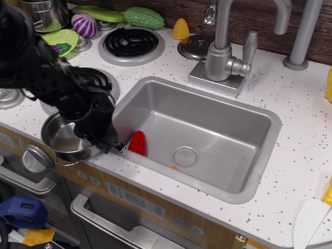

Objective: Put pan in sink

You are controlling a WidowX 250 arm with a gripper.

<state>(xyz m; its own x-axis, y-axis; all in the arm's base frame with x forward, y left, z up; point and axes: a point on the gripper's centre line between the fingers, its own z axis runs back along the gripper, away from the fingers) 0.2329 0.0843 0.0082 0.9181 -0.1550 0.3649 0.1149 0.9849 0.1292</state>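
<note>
Stainless-steel pan (65, 139) is seen at the counter's front edge, at 9 o'clock from the sink (236, 174), its right rim pinched by the black gripper (110, 146). A red object (137, 143) lies inside the sink.

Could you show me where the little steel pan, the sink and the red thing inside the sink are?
pan (62, 139): main camera view, on its shiny inner bottom.
sink (207, 111): main camera view, on the bare back wall of the basin.
red thing (137, 143): main camera view, on its middle, by the sink's left wall.
</note>
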